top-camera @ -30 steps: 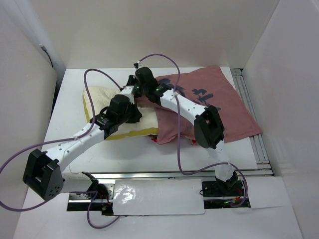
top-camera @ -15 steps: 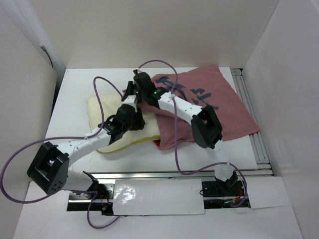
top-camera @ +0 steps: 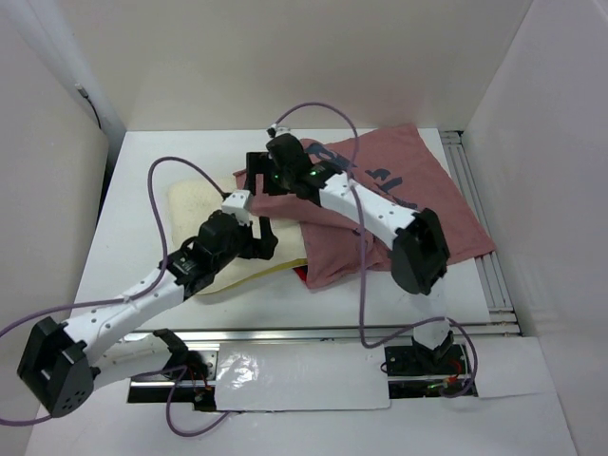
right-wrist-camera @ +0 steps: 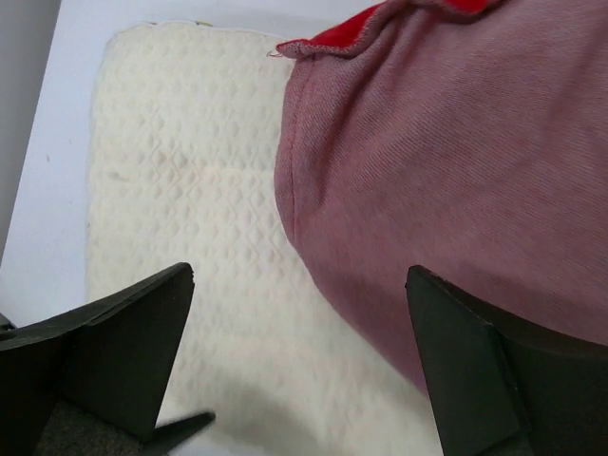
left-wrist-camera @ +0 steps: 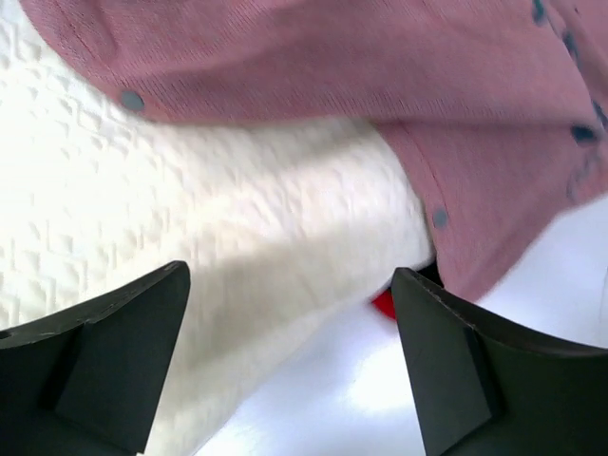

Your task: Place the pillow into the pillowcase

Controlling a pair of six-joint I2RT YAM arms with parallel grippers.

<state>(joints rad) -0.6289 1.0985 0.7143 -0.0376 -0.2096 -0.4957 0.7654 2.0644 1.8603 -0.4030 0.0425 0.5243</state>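
Pink pillowcase (top-camera: 418, 190) drapes over cream pillow (top-camera: 195, 204); left tool (left-wrist-camera: 290, 275) and right tool (right-wrist-camera: 301, 274) spread.

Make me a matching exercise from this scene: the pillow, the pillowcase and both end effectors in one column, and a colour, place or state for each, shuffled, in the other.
Column one:
A. pillow
B. pillowcase
C. left end effector
D. right end effector

Column two:
1. open, over the far side of the sack's opening
2. cream-white and quilted, one end under fabric
3. dull pink with dark marks
4. open, over the near side of the sack's opening

Pairs: A-2, B-3, C-4, D-1
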